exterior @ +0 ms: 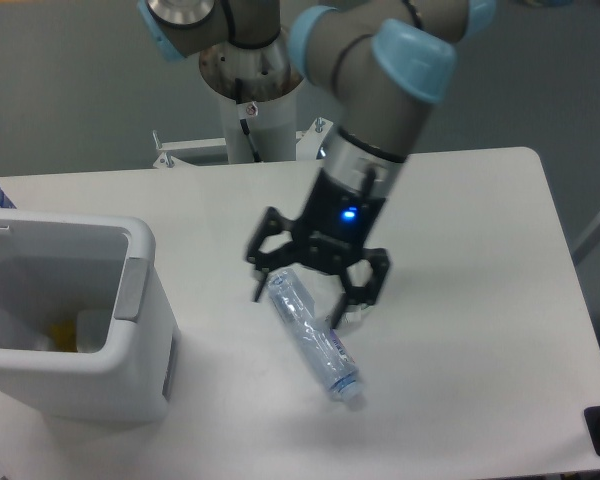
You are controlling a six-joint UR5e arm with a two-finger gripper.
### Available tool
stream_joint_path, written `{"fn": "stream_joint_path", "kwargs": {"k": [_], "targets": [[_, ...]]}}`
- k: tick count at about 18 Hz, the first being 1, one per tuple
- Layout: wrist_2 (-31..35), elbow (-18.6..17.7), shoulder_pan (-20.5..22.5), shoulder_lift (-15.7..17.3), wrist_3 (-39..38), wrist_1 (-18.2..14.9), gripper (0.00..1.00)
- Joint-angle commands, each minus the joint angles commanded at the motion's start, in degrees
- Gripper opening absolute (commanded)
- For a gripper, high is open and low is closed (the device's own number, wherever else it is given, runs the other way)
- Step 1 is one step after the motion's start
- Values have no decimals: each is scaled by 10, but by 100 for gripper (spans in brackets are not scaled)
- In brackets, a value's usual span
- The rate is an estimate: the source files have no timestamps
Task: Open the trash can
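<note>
Claw [315, 290]: we see it spread wide, holding nothing, hovering over the bottle [312, 334].
Bin [130, 385]: at the table's [460, 240] left edge, well apart from our claw, top open.
Advice: we judge opening done; lift clear without nudging the bottle.
Count: one claw, one bin, one bottle.

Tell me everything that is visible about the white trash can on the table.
The trash can is a boxy white bin that looks like plastic, with rounded corners. It stands upright at the left end of the table, cut off by the picture's left edge. Its top is open, showing something yellow inside. A grey tab sits on its right rim. Nothing touches it; the gripper is away, over the bottle.
</note>
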Motion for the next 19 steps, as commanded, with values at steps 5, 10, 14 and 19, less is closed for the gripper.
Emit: {"fn": "stream_joint_path", "kwargs": {"k": [5, 10, 14, 19], "targets": [[123, -5, 2, -25, 72, -1, 100], [240, -5, -14, -50, 150, -4, 100], [258, -9, -21, -50, 232, -3, 100], [296, -10, -39, -51, 294, -4, 100]]}}
